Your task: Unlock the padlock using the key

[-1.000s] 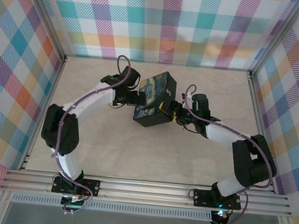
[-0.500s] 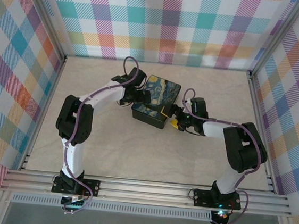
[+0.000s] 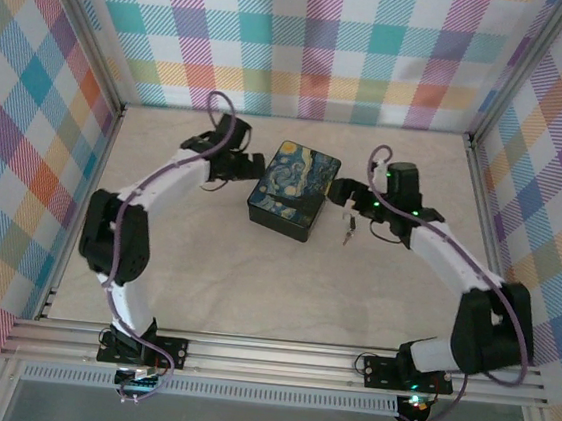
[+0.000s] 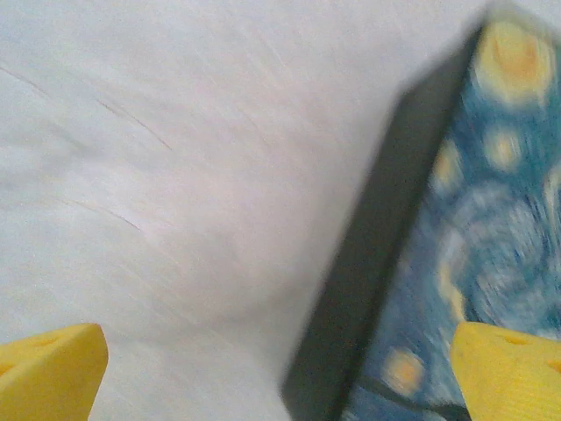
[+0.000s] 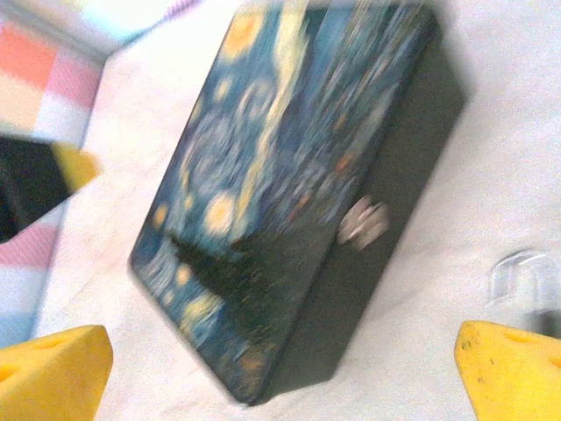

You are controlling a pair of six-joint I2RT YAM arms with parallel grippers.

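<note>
On the pale counter (image 3: pixel 204 273), the left gripper (image 3: pixel 247 165) hovers close beside the left wall of the black box with the swirly blue-and-yellow painted lid (image 3: pixel 294 187), its jaws spread wide and empty. Right of the box and apart from it lies the tiny dark-bodied padlock with the small silvery loop (image 5: pixel 519 279). It sits just beside the right gripper (image 3: pixel 346 199), whose jaws also stand wide apart, holding nothing. We judge the padlock light, hard and smooth, likely to skid or twist under a careless pinch. The flat sides of its dark body look the best hold, leaving loop and keyhole free. From above it is a mere speck, and we can just tell the thin grey key apart from it.
</note>
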